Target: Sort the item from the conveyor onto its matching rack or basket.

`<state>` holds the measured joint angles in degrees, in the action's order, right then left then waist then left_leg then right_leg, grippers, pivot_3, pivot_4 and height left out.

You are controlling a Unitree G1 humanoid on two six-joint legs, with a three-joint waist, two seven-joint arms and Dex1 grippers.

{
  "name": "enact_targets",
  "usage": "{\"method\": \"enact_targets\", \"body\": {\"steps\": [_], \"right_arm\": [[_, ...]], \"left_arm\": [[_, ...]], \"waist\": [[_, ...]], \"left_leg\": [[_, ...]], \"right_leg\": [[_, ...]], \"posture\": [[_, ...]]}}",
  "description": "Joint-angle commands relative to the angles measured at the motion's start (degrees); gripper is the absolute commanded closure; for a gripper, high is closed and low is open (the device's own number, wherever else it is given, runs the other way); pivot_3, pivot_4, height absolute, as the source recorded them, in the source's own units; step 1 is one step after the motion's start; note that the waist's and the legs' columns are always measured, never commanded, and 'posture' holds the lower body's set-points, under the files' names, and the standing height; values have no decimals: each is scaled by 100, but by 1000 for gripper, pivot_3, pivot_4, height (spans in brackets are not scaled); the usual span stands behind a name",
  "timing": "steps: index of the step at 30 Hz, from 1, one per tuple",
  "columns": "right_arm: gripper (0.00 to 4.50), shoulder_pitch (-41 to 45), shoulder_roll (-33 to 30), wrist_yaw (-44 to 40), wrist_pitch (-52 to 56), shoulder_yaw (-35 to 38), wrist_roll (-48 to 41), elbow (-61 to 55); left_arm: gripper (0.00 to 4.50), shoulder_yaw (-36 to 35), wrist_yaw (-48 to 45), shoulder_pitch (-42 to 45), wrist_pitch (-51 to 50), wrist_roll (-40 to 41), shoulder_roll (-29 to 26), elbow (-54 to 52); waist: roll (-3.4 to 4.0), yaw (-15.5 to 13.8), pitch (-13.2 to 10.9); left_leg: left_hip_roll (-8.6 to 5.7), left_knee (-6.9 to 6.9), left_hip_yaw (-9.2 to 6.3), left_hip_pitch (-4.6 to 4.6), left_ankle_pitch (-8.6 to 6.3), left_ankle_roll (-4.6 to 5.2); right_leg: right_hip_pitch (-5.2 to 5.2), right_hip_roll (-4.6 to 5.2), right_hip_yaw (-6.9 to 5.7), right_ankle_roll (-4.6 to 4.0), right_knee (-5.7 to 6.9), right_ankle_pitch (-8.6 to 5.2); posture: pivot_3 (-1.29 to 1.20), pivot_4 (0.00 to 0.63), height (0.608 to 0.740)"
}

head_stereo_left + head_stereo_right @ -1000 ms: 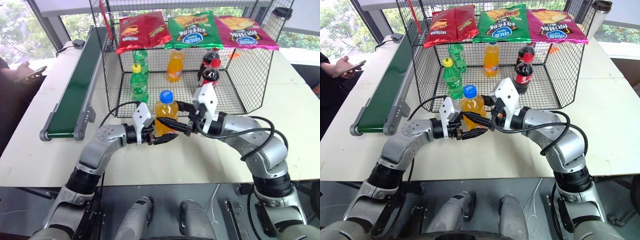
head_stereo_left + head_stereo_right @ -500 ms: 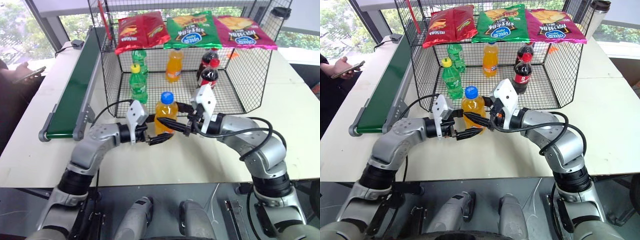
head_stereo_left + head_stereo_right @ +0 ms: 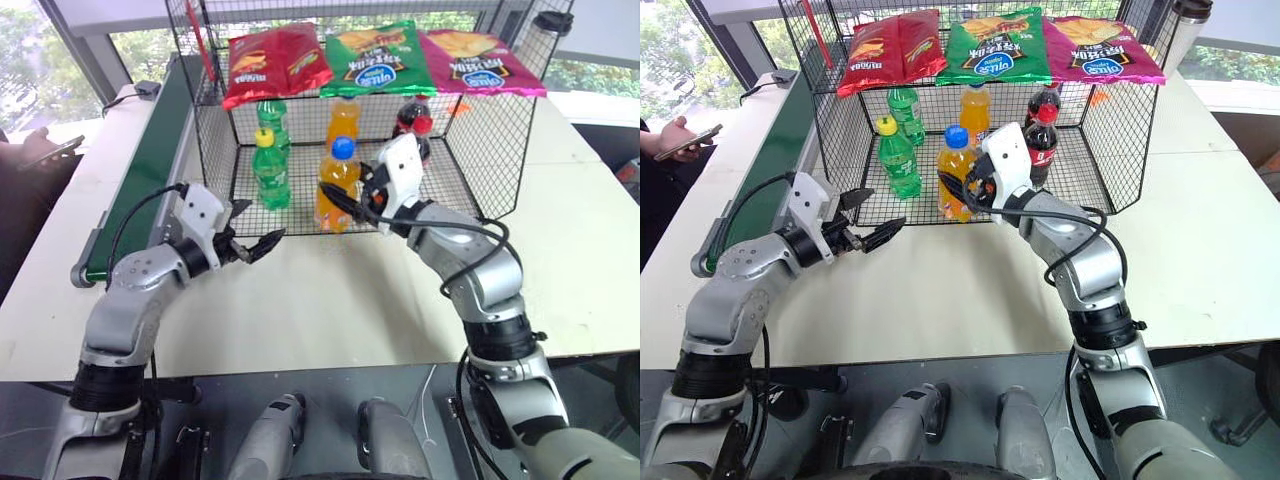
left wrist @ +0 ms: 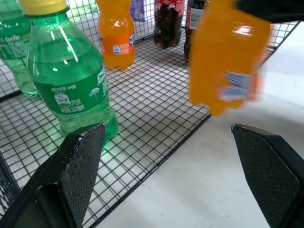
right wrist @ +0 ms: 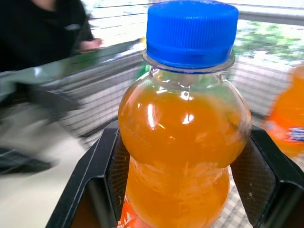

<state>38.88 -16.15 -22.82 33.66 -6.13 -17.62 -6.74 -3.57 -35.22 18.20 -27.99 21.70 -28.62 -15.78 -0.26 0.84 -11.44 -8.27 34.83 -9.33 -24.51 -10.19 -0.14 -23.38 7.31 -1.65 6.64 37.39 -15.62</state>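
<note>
The item, an orange soda bottle [image 3: 335, 185] with a blue cap, is held upright at the open front of the black wire basket [image 3: 480, 150], over its front edge. My right gripper [image 3: 345, 205] is shut on the bottle's middle. In the right wrist view its black fingers [image 5: 99, 175] press both sides of the bottle [image 5: 185, 118]. My left gripper [image 3: 255, 228] stands open and empty to the left of the bottle, above the table and apart from it. The dark green conveyor [image 3: 150, 160] runs along the table's left side.
Inside the basket stand two green bottles [image 3: 270, 165], an orange-capped orange bottle [image 3: 343, 118] and cola bottles [image 3: 415, 120]. Three chip bags [image 3: 375, 60] lie on its sloped top. A person's hand holding a phone [image 3: 45, 150] is at the far left.
My left gripper opened, let go of the bottle and drew back to the left. My right gripper carried the bottle away from me, up to the basket's front.
</note>
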Motion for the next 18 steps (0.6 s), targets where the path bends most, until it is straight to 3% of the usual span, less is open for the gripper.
{"method": "enact_targets", "body": {"steps": [1, 18], "right_arm": [[2067, 309, 133, 122, -597, 120, 266, 291], [2067, 983, 761, 446, -2177, 184, 1000, 2606]], "left_arm": [[87, -164, 233, -135, -43, 42, 27, -514], [87, -89, 592, -113, -175, 109, 198, -631]], "waist": [[0, -4, 0], [1, 14, 0]], "left_leg": [[0, 1, -1, 0, 0, 0], [7, 5, -1, 2, 8, -12]], "right_leg": [[0, -2, 0, 0, 2, 0], [-6, -15, 7, -7, 20, 4]], "posture": [[0, 150, 739], [0, 150, 739]]}}
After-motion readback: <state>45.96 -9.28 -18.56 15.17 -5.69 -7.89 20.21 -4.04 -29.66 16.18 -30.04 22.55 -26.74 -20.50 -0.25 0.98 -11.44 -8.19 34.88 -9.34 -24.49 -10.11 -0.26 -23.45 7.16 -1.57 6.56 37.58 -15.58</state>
